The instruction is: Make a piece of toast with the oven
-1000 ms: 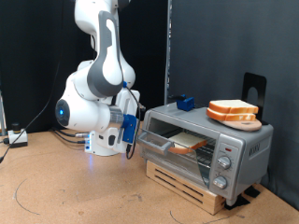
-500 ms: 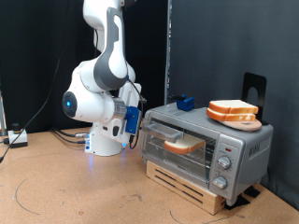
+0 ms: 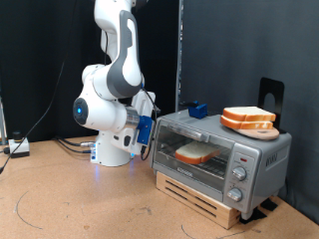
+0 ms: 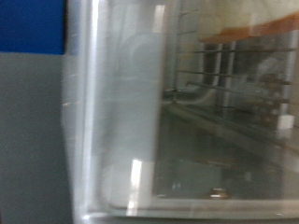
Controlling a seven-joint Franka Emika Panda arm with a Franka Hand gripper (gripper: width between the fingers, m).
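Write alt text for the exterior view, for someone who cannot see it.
A silver oven sits on a wooden stand with its glass door shut and a piece of toast inside. A white robot arm's gripper is against the door; more bread lies on top.

The arm (image 3: 112,75) is glossy white, built of fat rounded links with dark grey bands at the joints. One joint cap (image 3: 84,110) glows blue. Its claw (image 3: 145,130) end is blue, with a thin black cable (image 3: 148,100) looping beside it
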